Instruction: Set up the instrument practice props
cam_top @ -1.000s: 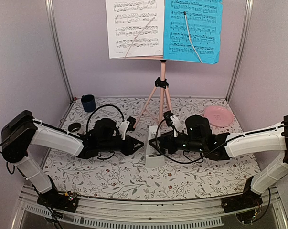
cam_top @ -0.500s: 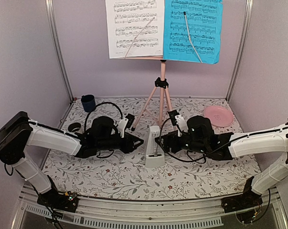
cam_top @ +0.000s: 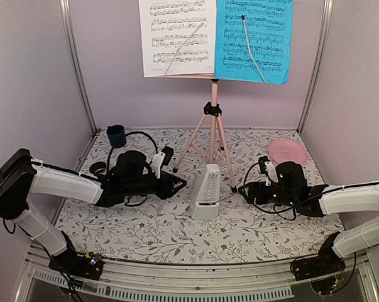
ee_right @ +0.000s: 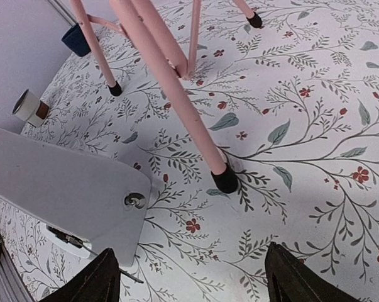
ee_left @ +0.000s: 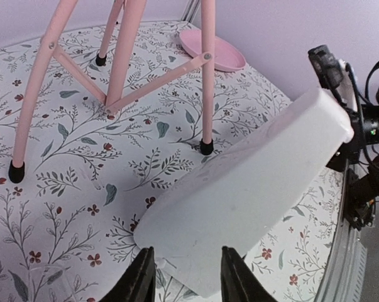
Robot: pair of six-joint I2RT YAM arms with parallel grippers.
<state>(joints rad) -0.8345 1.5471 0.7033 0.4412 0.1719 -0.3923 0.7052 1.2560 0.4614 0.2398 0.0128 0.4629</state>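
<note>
The pink tripod music stand (cam_top: 213,107) stands at the back. It holds the white sheet (cam_top: 176,38) and the bright blue sheet (cam_top: 253,41). The white metronome (cam_top: 205,192) stands upright on the table in front of the stand. My left gripper (cam_top: 181,183) is open just left of the metronome. In the left wrist view the metronome's lower edge (ee_left: 252,189) reaches between its fingertips (ee_left: 143,277). My right gripper (cam_top: 244,190) is open wide and empty to the metronome's right. In the right wrist view the metronome (ee_right: 63,189) lies ahead on the left.
A dark blue cup (cam_top: 116,134) stands at the back left, with a small round roll (cam_top: 98,168) nearer. A round pink plate (cam_top: 286,152) lies at the back right. The tripod's feet (ee_right: 225,181) rest between the grippers. Grey walls close three sides.
My right gripper has pulled back to the right, away from the metronome, and now stands clear of it. My left arm has risen slightly. The metronome stays upright.
</note>
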